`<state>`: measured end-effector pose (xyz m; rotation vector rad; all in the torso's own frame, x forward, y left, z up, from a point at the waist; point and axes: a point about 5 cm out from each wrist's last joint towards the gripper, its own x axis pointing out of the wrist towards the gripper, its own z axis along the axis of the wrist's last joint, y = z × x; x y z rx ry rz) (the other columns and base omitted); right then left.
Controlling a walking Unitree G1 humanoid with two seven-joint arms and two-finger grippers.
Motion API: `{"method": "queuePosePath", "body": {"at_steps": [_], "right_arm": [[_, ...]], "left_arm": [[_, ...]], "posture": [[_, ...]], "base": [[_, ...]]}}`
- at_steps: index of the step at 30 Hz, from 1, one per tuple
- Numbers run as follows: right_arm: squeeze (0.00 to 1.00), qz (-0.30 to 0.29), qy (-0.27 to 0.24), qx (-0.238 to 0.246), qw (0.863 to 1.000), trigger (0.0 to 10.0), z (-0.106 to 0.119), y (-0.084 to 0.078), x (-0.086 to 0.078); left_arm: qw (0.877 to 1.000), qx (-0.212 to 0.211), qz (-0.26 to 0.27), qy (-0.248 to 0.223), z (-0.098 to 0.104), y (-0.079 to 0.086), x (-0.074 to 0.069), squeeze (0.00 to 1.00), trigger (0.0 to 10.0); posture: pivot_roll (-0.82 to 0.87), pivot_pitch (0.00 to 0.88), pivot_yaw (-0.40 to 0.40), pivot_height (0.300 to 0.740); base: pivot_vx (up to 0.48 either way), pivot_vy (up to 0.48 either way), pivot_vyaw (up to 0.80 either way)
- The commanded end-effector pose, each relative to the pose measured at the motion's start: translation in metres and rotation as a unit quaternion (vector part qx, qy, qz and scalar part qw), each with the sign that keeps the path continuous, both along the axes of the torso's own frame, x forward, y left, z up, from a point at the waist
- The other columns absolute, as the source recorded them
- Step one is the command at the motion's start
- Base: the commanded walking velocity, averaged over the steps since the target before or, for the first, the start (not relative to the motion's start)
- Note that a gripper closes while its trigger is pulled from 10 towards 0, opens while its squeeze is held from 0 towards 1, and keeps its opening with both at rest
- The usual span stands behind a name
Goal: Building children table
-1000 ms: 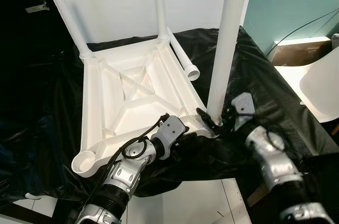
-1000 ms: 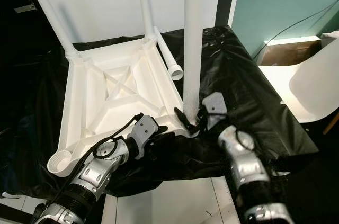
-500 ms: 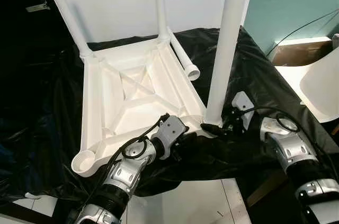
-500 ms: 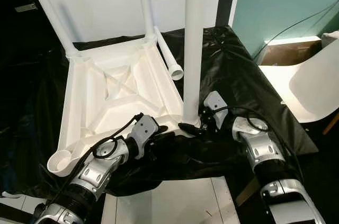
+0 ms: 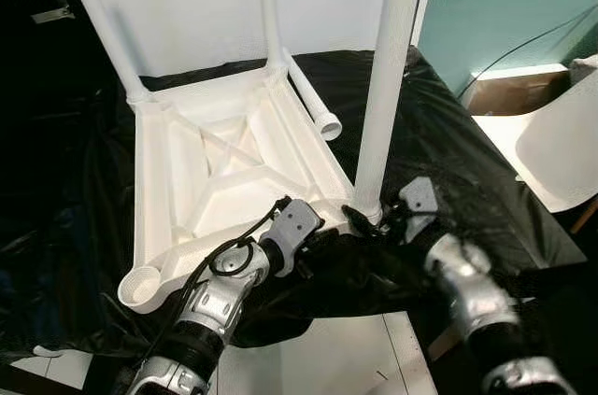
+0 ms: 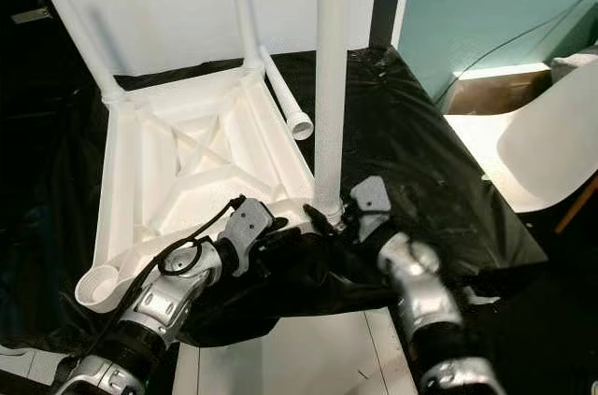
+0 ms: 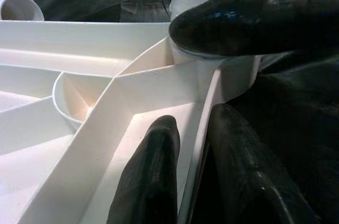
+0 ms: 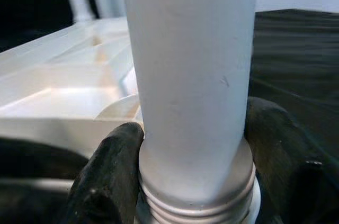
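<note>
**Right wrist view: third leg going into its corner, one socket left open**

Right wrist view had the right gripper (image 8: 193, 181) clamped on the table leg (image 8: 190, 75), a black finger (image 8: 108, 173) on each side just above the threaded collar at its foot. From the head views, that leg (image 5: 383, 87) stood upright in the near corner of the upturned table top (image 5: 215, 180), nearest the right arm, with the right gripper (image 5: 374, 224) hugging its base.

Over to the left gripper (image 7: 188, 171): its fingers pinched the rim of the table top, one inside the wall, one outside, right beside that same corner socket. In the left eye view the left gripper (image 5: 313, 244) sat at the near edge, steadying the piece.

Moving outward, two more legs (image 5: 98, 21) rose from the far corners, apparently fitted. A fourth leg (image 5: 313, 105) lay loose on the black sheeting (image 5: 448, 152) beside the table top, touching its far corner. The near corner socket (image 5: 142, 285) on the left arm's side gaped empty.

By my reckoning: two legs in, the third being seated, thread showing so likely not fully home. Left to do: finish this one, fit the loose leg, flip the table.
</note>
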<state>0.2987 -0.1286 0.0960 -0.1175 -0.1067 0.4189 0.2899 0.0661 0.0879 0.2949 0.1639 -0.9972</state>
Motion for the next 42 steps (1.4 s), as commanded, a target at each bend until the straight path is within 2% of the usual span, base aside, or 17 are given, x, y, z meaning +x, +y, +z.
{"method": "queuePosePath", "body": {"at_steps": [1, 5, 6, 8, 9, 11, 12, 14, 19, 20, 23, 24, 28, 38, 39, 41, 42], "right_arm": [[0.0, -0.087, 0.009, 0.034, 0.996, 0.0, 0.0, -0.015, 0.005], [0.0, -0.084, 0.008, 0.03, 0.996, 0.0, -0.003, -0.002, 0.003], [0.0, -0.071, 0.009, 0.022, 0.997, 3.8, -0.003, 0.003, 0.003], [0.0, -0.063, 0.01, 0.016, 0.998, 3.8, -0.004, 0.006, 0.003], [0.0, -0.055, 0.011, 0.009, 0.998, 10.0, -0.004, 0.007, 0.003], [0.0, -0.048, 0.011, 0.003, 0.999, 10.0, -0.003, 0.008, 0.004], [0.92, -0.016, 0.008, 0.007, 1.0, 10.0, 0.002, 0.006, 0.006], [1.0, 0.012, 0.0, 0.009, 1.0, 10.0, 0.008, 0.006, 0.008], [1.0, 0.049, -0.018, -0.007, 0.999, 10.0, 0.019, 0.003, 0.013], [1.0, 0.042, -0.049, -0.045, 0.997, 10.0, 0.034, -0.007, 0.027], [1.0, 0.037, -0.057, -0.055, 0.996, 10.0, 0.039, -0.01, 0.031], [0.0, 0.039, -0.061, -0.066, 0.995, 10.0, 0.045, -0.015, 0.036], [0.0, 0.1, -0.038, -0.099, 0.989, 10.0, 0.052, -0.025, 0.042], [0.0, 0.202, 0.013, -0.122, 0.972, 10.0, 0.044, -0.027, 0.036], [0.0, 0.213, 0.018, -0.122, 0.969, 4.8, 0.043, -0.026, 0.035], [0.0, 0.219, 0.021, -0.122, 0.968, 4.8, 0.042, -0.026, 0.035], [0.0, 0.232, 0.031, -0.123, 0.964, 0.0, 0.04, -0.026, 0.034]], "left_arm": [[0.997, 0.034, -0.027, 0.063, -0.029, 0.001, -0.017, 0.0, 10.0], [0.997, 0.033, -0.035, 0.062, -0.029, -0.003, -0.018, 0.0, 10.0], [0.997, 0.033, -0.038, 0.063, -0.029, -0.005, -0.019, 0.0, 10.0], [0.997, 0.033, -0.039, 0.063, -0.029, -0.006, -0.02, 0.0, 10.0], [0.997, 0.032, -0.039, 0.063, -0.029, -0.007, -0.02, 0.0, 10.0], [0.997, 0.031, -0.038, 0.063, -0.029, -0.007, -0.02, 0.0, 10.0], [0.997, 0.031, -0.035, 0.064, -0.03, -0.005, -0.02, 0.0, 10.0], [0.997, 0.031, -0.033, 0.065, -0.031, -0.004, -0.02, 0.0, 10.0], [0.997, 0.032, -0.03, 0.067, -0.032, -0.002, -0.022, 0.0, 10.0], [0.997, 0.03, -0.029, 0.068, -0.033, -0.004, -0.023, 0.0, 10.0], [0.997, 0.029, -0.029, 0.068, -0.033, -0.005, -0.023, 0.0, 10.0], [0.997, 0.027, -0.027, 0.067, -0.033, -0.006, -0.022, 0.0, 10.0], [0.997, 0.024, -0.027, 0.068, -0.033, -0.009, -0.023, 0.0, 10.0], [0.997, 0.029, -0.029, 0.066, -0.032, -0.007, -0.02, 0.0, 10.0], [0.997, 0.029, -0.029, 0.065, -0.032, -0.007, -0.02, 0.0, 10.0], [0.997, 0.029, -0.029, 0.065, -0.031, -0.008, -0.02, 0.0, 10.0], [0.997, 0.029, -0.029, 0.064, -0.031, -0.008, -0.02, 0.0, 10.0]], "posture": [[-0.08, 0.0, 0.056, 0.74], [-0.08, 0.0, 0.06, 0.74], [-0.08, 0.0, 0.056, 0.74], [-0.08, 0.0, 0.056, 0.74], [-0.07, 0.0, 0.051, 0.74], [-0.07, 0.0, 0.046, 0.74], [-0.07, 0.0, 0.043, 0.74], [-0.07, 0.0, 0.04, 0.74], [-0.07, 0.0, 0.037, 0.74], [-0.07, 0.0, 0.031, 0.74], [-0.07, 0.0, 0.031, 0.74], [-0.07, 0.0, 0.025, 0.74], [-0.07, 0.0, 0.028, 0.74], [-0.07, 0.0, 0.036, 0.74], [-0.07, 0.0, 0.036, 0.74], [-0.07, 0.0, 0.036, 0.74], [-0.07, 0.0, 0.036, 0.74]], "base": [[0.0, 0.0, 0.0], [0.0, 0.0, 0.0], [0.0, 0.0, 0.0], [0.0, 0.0, 0.0], [0.0, 0.0, 0.0], [0.0, 0.0, 0.0], [0.0, 0.0, 0.0], [0.0, 0.0, 0.0], [0.0, 0.0, 0.0], [0.0, 0.0, 0.0], [0.0, 0.0, 0.0], [0.0, 0.0, 0.0], [0.0, 0.0, 0.0], [0.0, 0.0, 0.0], [0.0, 0.0, 0.0], [0.0, 0.0, 0.0], [0.0, 0.0, 0.0]]}}
